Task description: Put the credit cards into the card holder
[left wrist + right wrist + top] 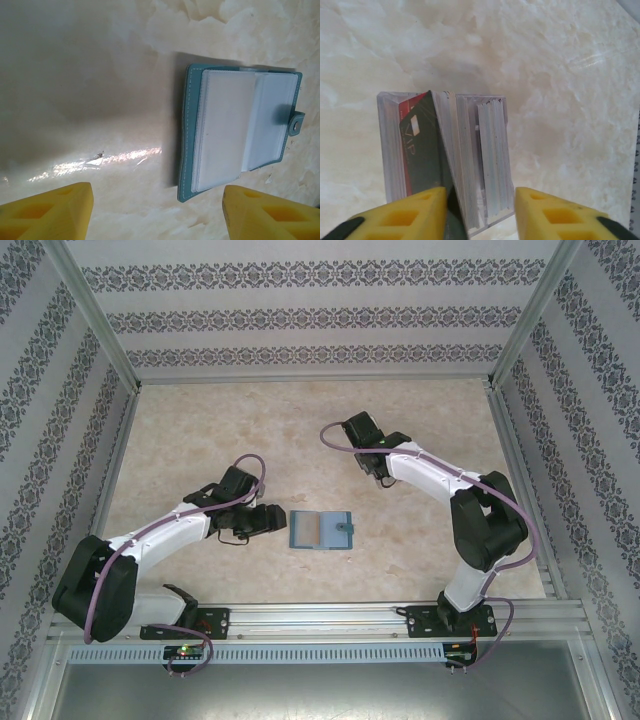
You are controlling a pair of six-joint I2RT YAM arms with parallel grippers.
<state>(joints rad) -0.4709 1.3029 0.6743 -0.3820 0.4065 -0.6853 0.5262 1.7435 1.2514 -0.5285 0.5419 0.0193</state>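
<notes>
Straddling the stack of thin pale-grey and red plastic credit cards [470, 145] on the marbled counter [555, 60], the right claw [480, 196] cannot be judged clamped or not; several cards could be pinched together, being packed close. The teal folding card holder [320, 530] is laid open beside the left claw [157, 197], which is held apart and empty, long axis crosswise, snap tab [349, 528] rightward
</notes>
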